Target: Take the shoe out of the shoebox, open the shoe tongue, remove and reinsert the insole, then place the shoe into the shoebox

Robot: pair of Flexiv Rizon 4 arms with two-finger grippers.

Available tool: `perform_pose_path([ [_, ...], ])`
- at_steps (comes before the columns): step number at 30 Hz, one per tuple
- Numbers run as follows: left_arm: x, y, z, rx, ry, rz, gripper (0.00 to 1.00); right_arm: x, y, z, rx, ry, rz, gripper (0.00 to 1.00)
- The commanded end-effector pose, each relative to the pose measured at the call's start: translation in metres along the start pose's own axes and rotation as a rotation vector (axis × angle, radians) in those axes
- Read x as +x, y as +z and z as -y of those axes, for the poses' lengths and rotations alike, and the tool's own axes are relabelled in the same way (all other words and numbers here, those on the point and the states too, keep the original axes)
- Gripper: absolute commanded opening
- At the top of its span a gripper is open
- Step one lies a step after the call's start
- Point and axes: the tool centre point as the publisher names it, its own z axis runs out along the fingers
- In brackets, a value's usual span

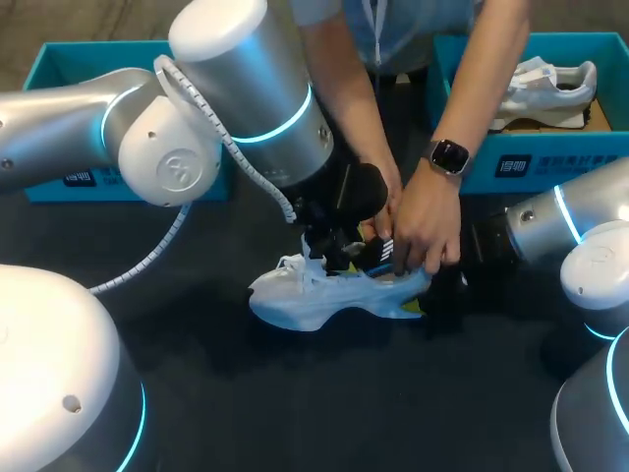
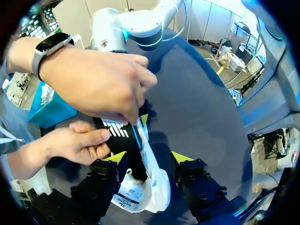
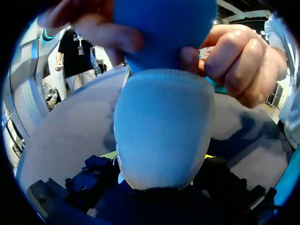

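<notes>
A white shoe (image 1: 324, 295) stands upright on the dark table. My left gripper (image 2: 149, 157) hangs over its opening, open, with the white tongue (image 2: 143, 190) between the fingers. A person's two hands (image 1: 425, 231) hold a black insole with white stripes (image 2: 116, 129) at the shoe's mouth; its blue underside (image 3: 164, 28) shows in the right wrist view. My right arm (image 1: 531, 231) comes in at the heel. My right gripper (image 3: 159, 157) is shut on the shoe's heel (image 3: 161, 136), with only slivers of its yellow tips showing at either side.
A blue shoebox (image 1: 511, 162) at the back right holds a second white shoe (image 1: 545, 88). Another blue box (image 1: 59, 64) stands at the back left behind my left arm (image 1: 197, 108). The person's forearms reach over the table's far middle.
</notes>
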Motion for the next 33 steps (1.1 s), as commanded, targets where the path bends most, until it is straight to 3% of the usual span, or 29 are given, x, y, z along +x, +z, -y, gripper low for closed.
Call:
perform_pose_path([
  [1, 0.001, 0.007, -0.004, 0.020, -0.003, 0.026, 0.60, 0.000, 0.006, 0.002, 0.003, 0.000, -0.001, 0.00],
  [3, -0.001, 0.011, -0.003, 0.027, -0.004, 0.039, 0.58, 0.000, 0.006, 0.002, 0.003, 0.000, -0.001, 0.00],
  [6, -0.004, 0.019, -0.001, 0.023, -0.001, 0.036, 0.64, 0.000, 0.006, 0.002, 0.003, 0.000, -0.001, 0.00],
  [8, -0.006, 0.024, 0.000, 0.023, 0.003, 0.028, 0.77, 0.000, 0.006, 0.002, 0.003, 0.000, -0.001, 0.00],
  [24, -0.013, 0.051, -0.002, 0.011, 0.006, -0.012, 0.65, 0.000, 0.006, 0.002, 0.003, 0.000, -0.001, 0.00],
  [33, -0.017, 0.066, -0.006, 0.011, -0.002, -0.048, 0.48, 0.000, 0.006, 0.002, 0.003, 0.000, -0.001, 0.00],
])
